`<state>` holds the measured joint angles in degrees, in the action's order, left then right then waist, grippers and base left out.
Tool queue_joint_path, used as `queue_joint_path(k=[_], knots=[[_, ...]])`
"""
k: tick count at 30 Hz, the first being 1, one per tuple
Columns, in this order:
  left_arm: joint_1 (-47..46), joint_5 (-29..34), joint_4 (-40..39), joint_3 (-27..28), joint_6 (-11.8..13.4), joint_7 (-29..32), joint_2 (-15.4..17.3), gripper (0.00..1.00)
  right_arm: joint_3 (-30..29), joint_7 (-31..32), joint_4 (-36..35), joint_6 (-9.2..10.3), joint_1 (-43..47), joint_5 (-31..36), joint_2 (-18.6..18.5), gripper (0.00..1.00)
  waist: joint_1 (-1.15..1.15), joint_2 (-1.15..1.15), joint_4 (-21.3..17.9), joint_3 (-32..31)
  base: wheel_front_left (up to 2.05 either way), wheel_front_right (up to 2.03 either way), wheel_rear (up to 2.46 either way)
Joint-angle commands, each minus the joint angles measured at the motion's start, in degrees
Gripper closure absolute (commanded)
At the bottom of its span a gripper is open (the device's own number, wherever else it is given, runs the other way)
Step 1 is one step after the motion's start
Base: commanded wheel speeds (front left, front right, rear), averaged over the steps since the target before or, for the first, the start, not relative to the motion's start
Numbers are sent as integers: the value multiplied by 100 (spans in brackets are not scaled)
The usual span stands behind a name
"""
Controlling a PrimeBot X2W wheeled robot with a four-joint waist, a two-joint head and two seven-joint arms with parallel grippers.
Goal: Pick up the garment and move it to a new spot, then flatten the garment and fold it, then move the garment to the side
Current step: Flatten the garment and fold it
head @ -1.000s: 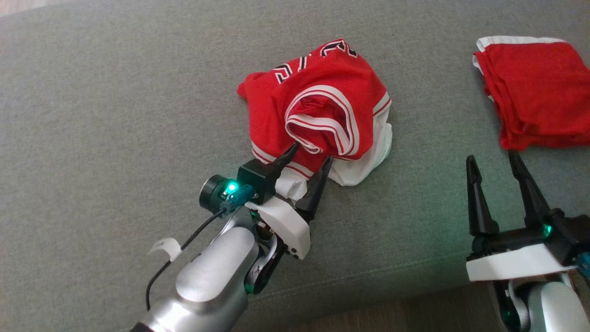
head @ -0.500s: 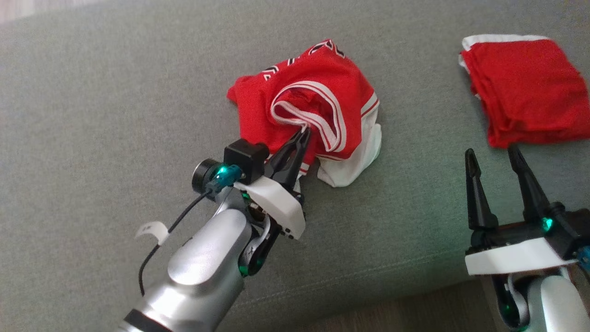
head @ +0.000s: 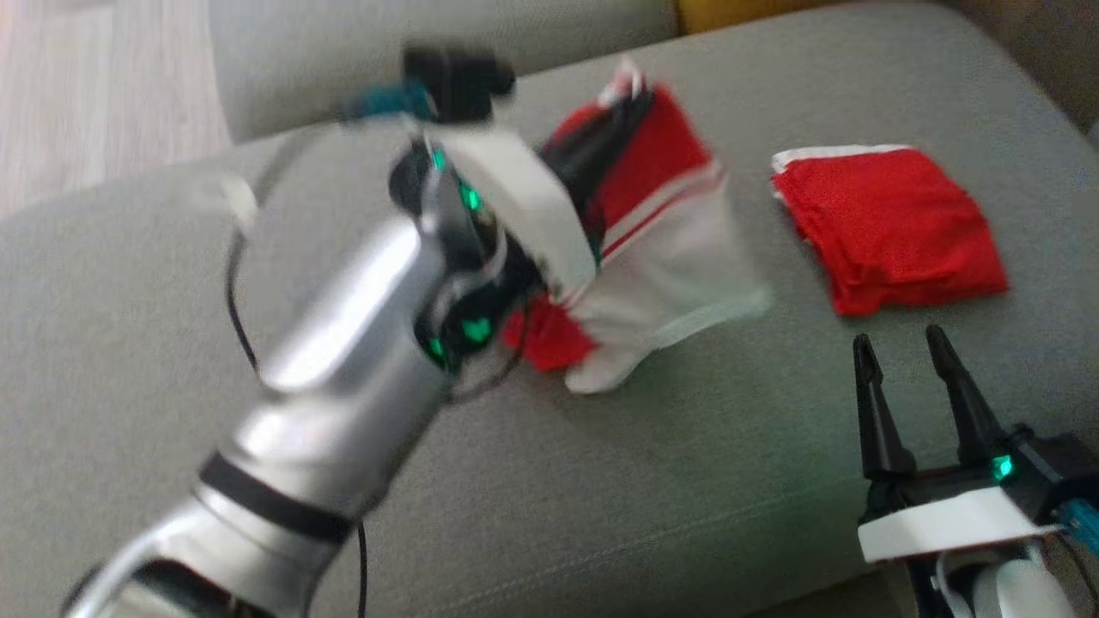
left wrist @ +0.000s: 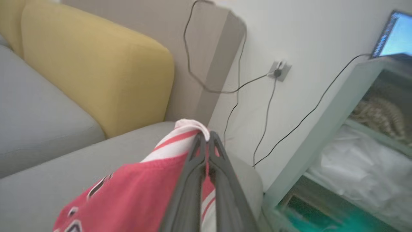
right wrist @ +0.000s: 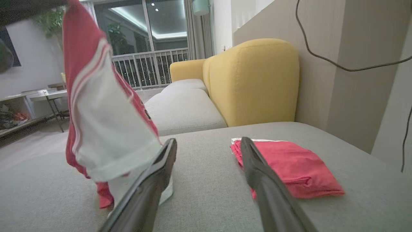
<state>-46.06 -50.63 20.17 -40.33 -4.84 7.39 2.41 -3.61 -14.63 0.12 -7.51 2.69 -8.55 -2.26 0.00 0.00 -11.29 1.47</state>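
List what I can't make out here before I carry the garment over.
Head view: left gripper and hanging garment are motion-blurred; the grip spot is unreadable.
Left wrist view: the shut fingers cover the pinched fold; the bottom edge cuts off the garment's lower part.
Right wrist view: a right gripper finger hides the garment's lowest hem, so contact with the sofa is unclear.

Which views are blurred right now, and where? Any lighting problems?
Head view: the left gripper, its arm and the garment it holds up are heavily smeared, while the right gripper and the folded red cloth are crisp. Left wrist view: soft overall, and the monitor glows bright. Right wrist view: mostly sharp, near fingers soft, ceiling lights glare in the window.
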Motion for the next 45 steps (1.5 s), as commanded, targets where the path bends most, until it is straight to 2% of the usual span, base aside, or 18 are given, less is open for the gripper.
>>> queue_joint_path(k=[1,2,5,9,14,17,21,25,29,34,39,40,41,42,43,45], knots=[[-593,-229,-290,368,106,158,50,100,159,-37,-181,2,-99,-50,-62,0,0,0,-213,-227,0,0,0],[-593,-229,-290,368,106,158,50,100,159,-37,-181,2,-99,-50,-62,0,0,0,-213,-227,0,0,0],[-1095,-800,-440,564,397,336,49,100,182,-37,-198,2,-80,-68,-62,0,0,0,-323,-319,0,0,0],[-1794,-1390,-415,612,790,122,48,100,154,-37,-216,2,-68,-77,-62,0,0,0,-400,-396,0,0,0],[-2306,-1437,492,768,1126,-535,49,100,143,-37,-247,2,-86,-101,-62,0,0,0,-396,-382,0,0,0],[-2163,-1339,1142,841,1102,-816,202,100,167,-37,-270,2,-83,-141,-62,0,0,0,-368,-327,0,0,0],[-1627,-1323,1689,922,916,-1070,594,100,178,-37,-298,2,-54,-147,-62,0,0,0,-296,-220,0,0,0],[-1034,-1097,1943,914,728,-1469,1204,100,151,-37,-310,2,-27,-79,-62,0,0,0,-147,-44,0,0,0],[-547,-1015,2144,1071,691,-1845,1760,100,161,-37,-264,2,-26,2,-62,0,0,0,26,139,0,0,0],[-58,-1209,2260,1341,679,-1980,2056,100,304,-37,-114,2,-85,79,-62,0,0,0,268,372,0,0,0],[400,-935,2301,1181,685,-2082,2330,100,980,-37,654,2,-243,-15,-62,0,0,0,408,596,0,0,0],[488,-898,2306,1194,696,-2118,2362,85,1100,-37,782,2,-320,-35,-62,0,0,0,431,642,0,0,0],[577,-870,2303,1220,706,-2152,2377,60,1201,-37,921,2,-391,-82,-62,0,0,0,448,673,0,0,0],[672,-842,2290,1246,724,-2177,2378,13,1312,-37,1074,2,-460,-116,-62,0,0,0,471,704,0,0,0],[757,-802,2263,1289,751,-2200,2381,0,1405,-37,1209,2,-539,-149,-62,0,0,0,486,724,0,0,0],[904,-529,2094,1363,837,-2229,2427,0,1529,-37,1452,2,-699,-210,-62,0,0,0,519,749,0,0,0]])
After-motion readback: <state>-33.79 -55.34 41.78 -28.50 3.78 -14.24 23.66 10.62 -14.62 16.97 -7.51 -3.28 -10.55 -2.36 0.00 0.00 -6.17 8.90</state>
